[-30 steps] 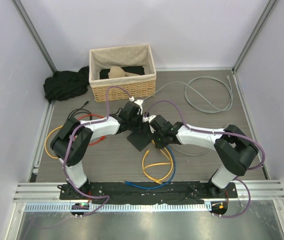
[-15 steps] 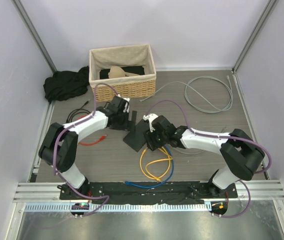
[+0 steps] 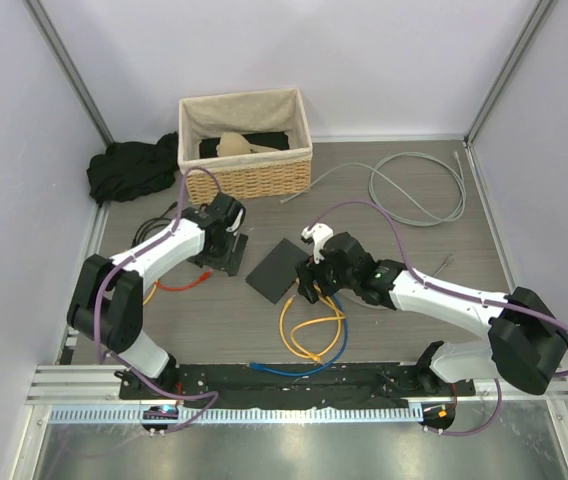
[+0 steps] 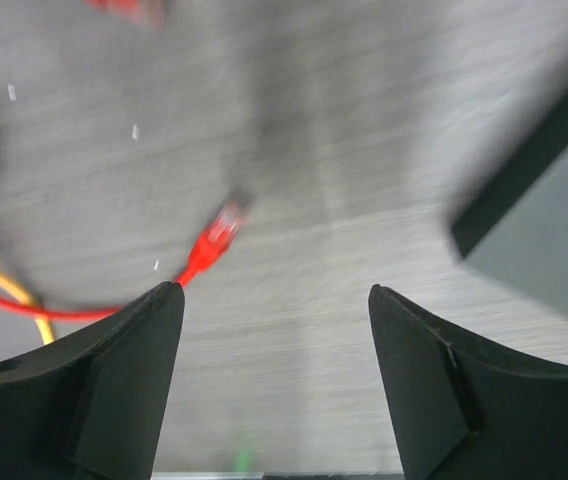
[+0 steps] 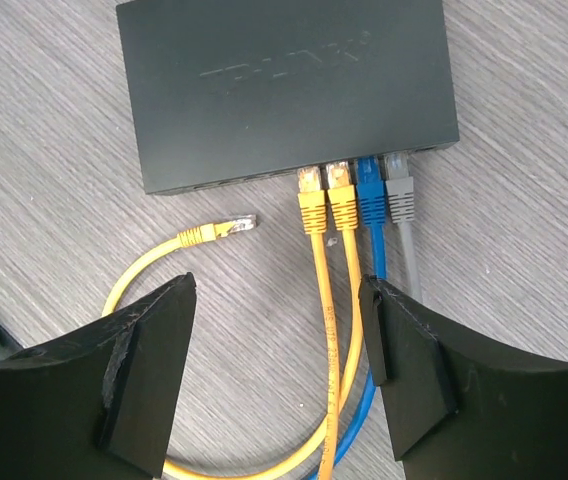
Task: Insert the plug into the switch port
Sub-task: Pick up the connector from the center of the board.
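Nearest the arm bases, a blue cable runs along the worktop, and a loop of yellow cable lies just beyond it. The right hand hangs over that loop with its fingers apart and nothing between them. Directly under it, two yellow plugs, a blue plug and a grey plug sit side by side in the sockets along the switch's near edge. A loose yellow plug lies flat on the worktop just beside that edge, touching no socket. The switch rests flat near the middle of the worktop, turned at an angle, between the two hands.

To its left, the left hand hangs over bare worktop, fingers apart and gripping nothing. The wrist view is blurred, but a red plug seems to lie loose just ahead of its left finger. A corner of the switch shows at the right.

Farther back stands a wicker basket holding tan and black items. A black cloth is heaped to its left, and a coil of grey cable lies well to its right.
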`<act>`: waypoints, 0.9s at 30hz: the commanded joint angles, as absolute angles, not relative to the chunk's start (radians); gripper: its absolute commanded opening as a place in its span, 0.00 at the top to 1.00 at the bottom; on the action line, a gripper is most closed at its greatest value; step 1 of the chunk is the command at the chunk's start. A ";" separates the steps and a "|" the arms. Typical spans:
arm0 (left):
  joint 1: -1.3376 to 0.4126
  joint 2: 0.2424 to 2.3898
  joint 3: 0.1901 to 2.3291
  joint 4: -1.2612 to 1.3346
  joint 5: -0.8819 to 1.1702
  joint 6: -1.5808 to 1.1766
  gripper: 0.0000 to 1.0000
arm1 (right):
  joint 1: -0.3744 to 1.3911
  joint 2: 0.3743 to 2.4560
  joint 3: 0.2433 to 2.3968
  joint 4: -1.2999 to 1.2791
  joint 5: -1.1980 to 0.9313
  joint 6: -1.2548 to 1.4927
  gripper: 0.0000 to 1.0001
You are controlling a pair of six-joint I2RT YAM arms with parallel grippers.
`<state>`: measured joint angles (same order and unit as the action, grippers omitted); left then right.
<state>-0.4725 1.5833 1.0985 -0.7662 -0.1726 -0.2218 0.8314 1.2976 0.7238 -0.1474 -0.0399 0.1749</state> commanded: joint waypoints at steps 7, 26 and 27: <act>-0.365 1.647 1.091 -0.839 -0.166 -0.175 0.29 | 0.834 1.266 0.707 -0.087 -0.069 0.158 0.26; -0.287 1.695 1.118 -0.890 0.155 -0.244 0.82 | 0.834 1.253 0.703 -0.072 -0.069 0.150 0.26; -0.285 1.671 1.126 -0.887 0.170 -0.258 0.87 | 0.834 1.252 0.704 -0.069 -0.072 0.153 0.26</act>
